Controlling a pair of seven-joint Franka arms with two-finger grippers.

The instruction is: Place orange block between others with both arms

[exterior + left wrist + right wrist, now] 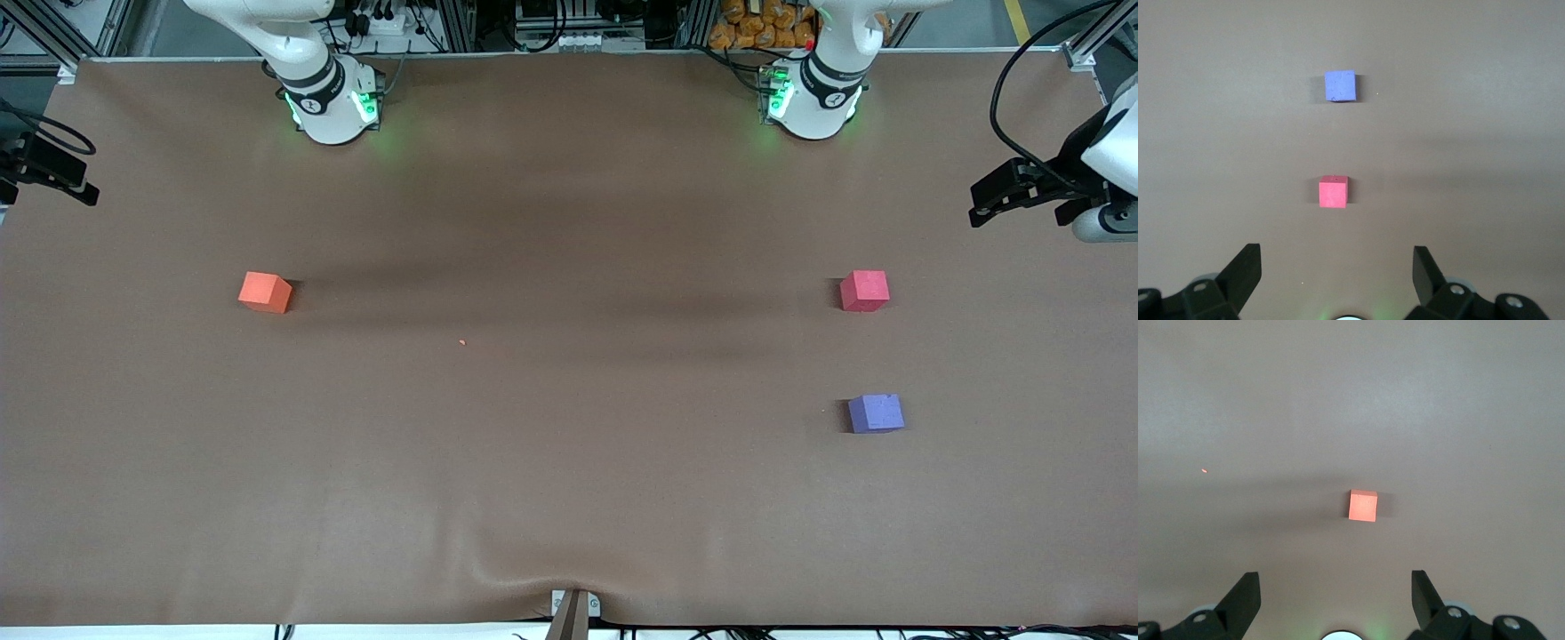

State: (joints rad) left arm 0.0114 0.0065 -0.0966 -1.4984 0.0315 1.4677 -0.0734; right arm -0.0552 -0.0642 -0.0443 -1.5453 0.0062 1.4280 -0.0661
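The orange block [265, 292], likely light and soft, is being left untouched; opposite flat sides suit gripping. Both pincers, left [1337, 277] and right [1335, 597], are being held apart, empty.

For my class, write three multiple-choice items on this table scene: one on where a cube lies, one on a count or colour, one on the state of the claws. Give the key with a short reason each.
1. Which cube lies nearest the front camera?
A. orange block
B. pinkish-red cube
C. purple cube

2. How many cubes are on the table?
A. two
B. three
C. four

3. How are the two claws?
A. both open and empty
B. both shut on cubes
C. one holding the orange block

Key:
1 C: the purple cube sits lower in the front view than the pinkish-red cube and the orange block.
2 B: only these three rest on the table.
3 A: the left claw and right claw show spread fingers with nothing between them.
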